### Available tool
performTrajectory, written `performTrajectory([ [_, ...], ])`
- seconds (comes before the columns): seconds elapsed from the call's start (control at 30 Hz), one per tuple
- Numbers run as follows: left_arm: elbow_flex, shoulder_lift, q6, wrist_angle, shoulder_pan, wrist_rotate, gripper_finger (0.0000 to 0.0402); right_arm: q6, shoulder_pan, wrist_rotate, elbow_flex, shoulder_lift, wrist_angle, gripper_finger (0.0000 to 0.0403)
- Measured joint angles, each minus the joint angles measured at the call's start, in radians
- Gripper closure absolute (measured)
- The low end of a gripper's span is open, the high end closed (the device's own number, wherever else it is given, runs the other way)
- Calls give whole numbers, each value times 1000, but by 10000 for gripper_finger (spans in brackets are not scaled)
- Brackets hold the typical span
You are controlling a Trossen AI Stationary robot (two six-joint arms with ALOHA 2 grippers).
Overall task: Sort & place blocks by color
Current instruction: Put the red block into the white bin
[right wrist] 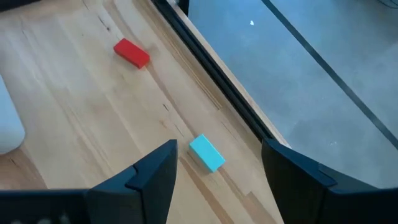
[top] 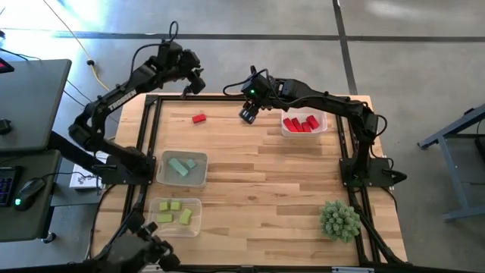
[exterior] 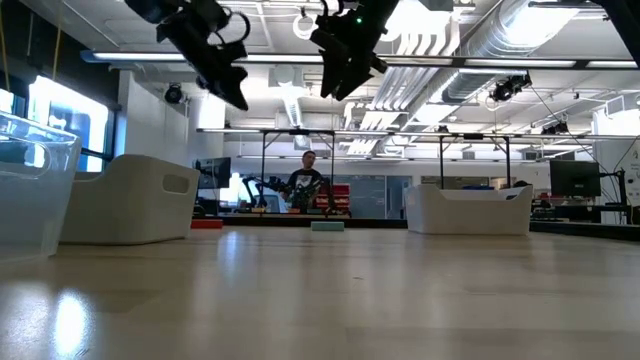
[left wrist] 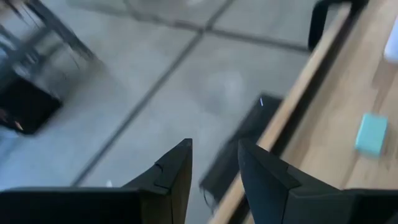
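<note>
A teal block (right wrist: 206, 152) lies flat on the wood close to the table's far edge, and a red block (top: 198, 118) lies to its left. My right gripper (top: 248, 114) hangs open above the teal block, its fingers (right wrist: 163, 163) standing on either side of it, well clear of it. My left gripper (top: 194, 80) is raised beyond the table's far edge at the left, over the floor, open with nothing between its fingers (left wrist: 177, 165). The teal block (left wrist: 372, 134) also shows in the left wrist view.
Three trays stand on the table: one with red blocks (top: 305, 123) at the far right, one with teal blocks (top: 183, 168) at the left, one with yellow-green blocks (top: 176, 214) at the near left. A spiky green plant ball (top: 339, 220) sits near right.
</note>
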Motion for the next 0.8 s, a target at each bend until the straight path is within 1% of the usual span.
performTrajectory([
  [0.27,76,159,-4,-241,22,0,284,22,0,-8,0,0,0,181],
  [0.4,93,222,-73,-318,21,1,284,26,0,-10,0,0,0,181],
  [0.53,101,285,-90,-431,18,0,284,26,0,-11,0,0,0,181],
  [0.7,105,337,-124,-519,4,1,284,48,0,-13,0,0,0,181],
  [0.8,105,355,-124,-526,-2,6,284,48,0,-13,0,0,0,181],
])
